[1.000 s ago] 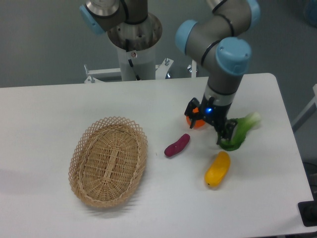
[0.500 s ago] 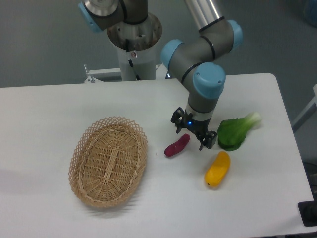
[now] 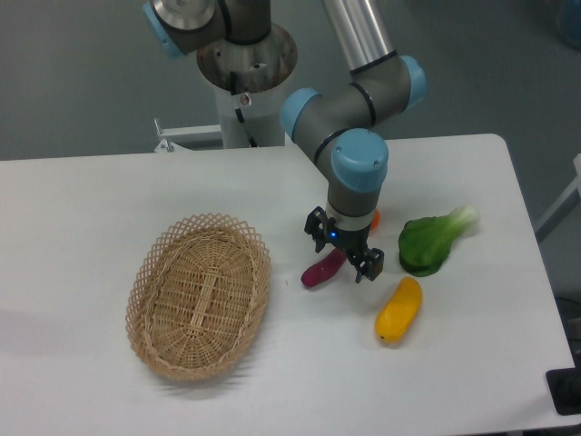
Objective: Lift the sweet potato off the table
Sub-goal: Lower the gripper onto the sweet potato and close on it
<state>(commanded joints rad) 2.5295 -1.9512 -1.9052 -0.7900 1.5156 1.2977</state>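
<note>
The sweet potato (image 3: 318,272) is a slim purple-magenta piece lying on the white table (image 3: 109,200), right of the basket. My gripper (image 3: 343,251) hangs over its upper right end with its jaws apart, one finger on each side; that end of the sweet potato is partly hidden under it. The jaws hold nothing.
A wicker basket (image 3: 199,295) stands at the left. A yellow oblong vegetable (image 3: 399,310) lies just right of and below the gripper. A green leafy vegetable (image 3: 433,241) lies to the right. An orange fruit (image 3: 374,218) peeks out behind the arm.
My gripper has moved left from beside the green leafy vegetable and now sits over the sweet potato's upper end. The objects have not moved.
</note>
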